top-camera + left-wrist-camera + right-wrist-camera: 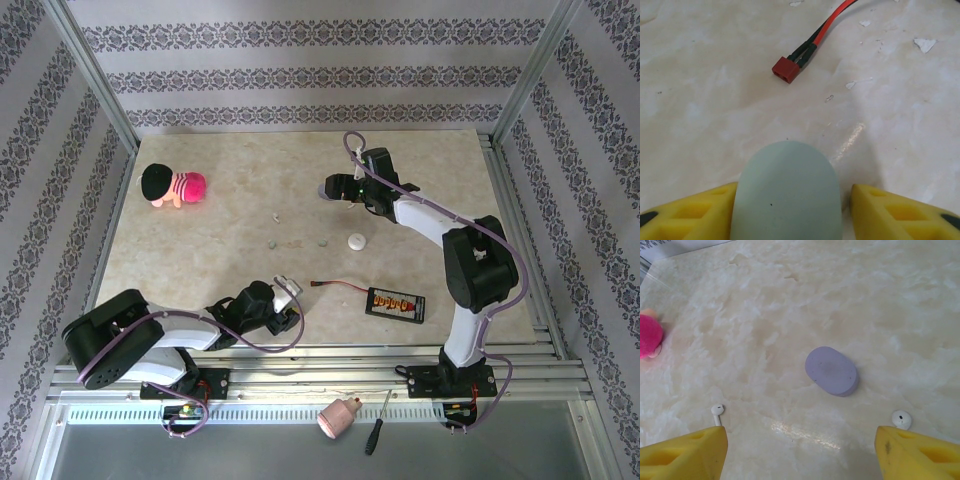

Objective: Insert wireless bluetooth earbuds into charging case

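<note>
- Marbled cream desk (200, 270), boxed in by walls papered in floral stripes.
- The left gripper (794, 189) is drawn in on the pale green charging case (785, 200). Its left yellow finger lies against the case's side, and a thin shadowed slit shows at the right finger. The case takes up the space between the fingers, with its rounded end pointing forward.
- Ahead of this gripper and slightly to its left, a red connector (785, 69) rests on the desk. Its red-and-black wire (832, 20) runs off forward and to the right.
- Seen from above, a black battery pack (397, 303) lies off this gripper's right side, well apart from it.
- The right gripper (800, 432) has its yellow fingers spread wide with bare desk between them.
- Straight ahead of it, apart from both fingertips, the lavender charging case (832, 370) lies flat and closed.
- One white earbud (717, 410) lies loose on the desk just past the left fingertip. A second white earbud (901, 419) lies just past the right fingertip.
- Farther ahead on the left, a pink plush toy (649, 335) sits at the edge of the wrist view.
- Between the two grippers, nearer the right one, sits a white charging case (356, 240).
- Beside that case, toward the left gripper, lie one pale green earbud (322, 241) and another pale green earbud (277, 243). Both are loose on the desk.
</note>
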